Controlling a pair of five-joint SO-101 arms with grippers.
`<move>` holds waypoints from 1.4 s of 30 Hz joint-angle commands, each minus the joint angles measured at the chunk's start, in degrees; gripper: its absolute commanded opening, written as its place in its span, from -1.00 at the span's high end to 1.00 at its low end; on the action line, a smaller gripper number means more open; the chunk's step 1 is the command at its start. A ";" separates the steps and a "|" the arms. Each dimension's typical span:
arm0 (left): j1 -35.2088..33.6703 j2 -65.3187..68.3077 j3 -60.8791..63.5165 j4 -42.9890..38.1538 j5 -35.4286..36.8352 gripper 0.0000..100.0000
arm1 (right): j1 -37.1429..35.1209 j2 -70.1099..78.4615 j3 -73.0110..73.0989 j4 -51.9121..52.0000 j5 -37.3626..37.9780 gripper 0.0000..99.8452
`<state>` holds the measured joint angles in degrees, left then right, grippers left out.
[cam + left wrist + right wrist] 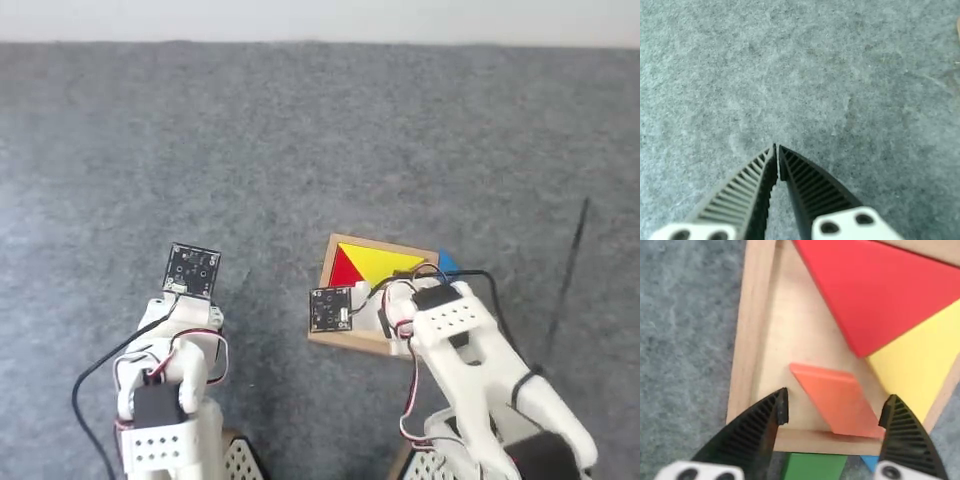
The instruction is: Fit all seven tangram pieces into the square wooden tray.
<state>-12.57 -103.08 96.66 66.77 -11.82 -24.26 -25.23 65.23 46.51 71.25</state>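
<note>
The square wooden tray [328, 262] lies right of centre, under my right arm. A red triangle [345, 270] [880, 285] and a yellow triangle [385, 262] [915, 365] lie in it. My right gripper [835, 407] stands open over the tray's corner, its fingers either side of an orange parallelogram [835, 400]. One end of that piece overlaps the tray's rim [747, 340]. A green piece [815, 466] and a blue piece [447, 263] [870, 462] lie outside the tray. My left gripper [776, 148] is shut on nothing over bare carpet.
Grey carpet [300, 130] covers the whole table. A black cable [565, 280] runs along the right side. The left arm [170, 380] stands at the lower left, well apart from the tray.
</note>
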 commanded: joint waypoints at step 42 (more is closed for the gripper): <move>-0.35 -1.05 -0.22 0.35 -0.53 0.97 | 10.07 17.19 -34.90 45.58 -23.30 0.96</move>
<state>-12.57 -103.08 96.66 66.77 -11.82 -16.70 -13.01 34.02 95.56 49.63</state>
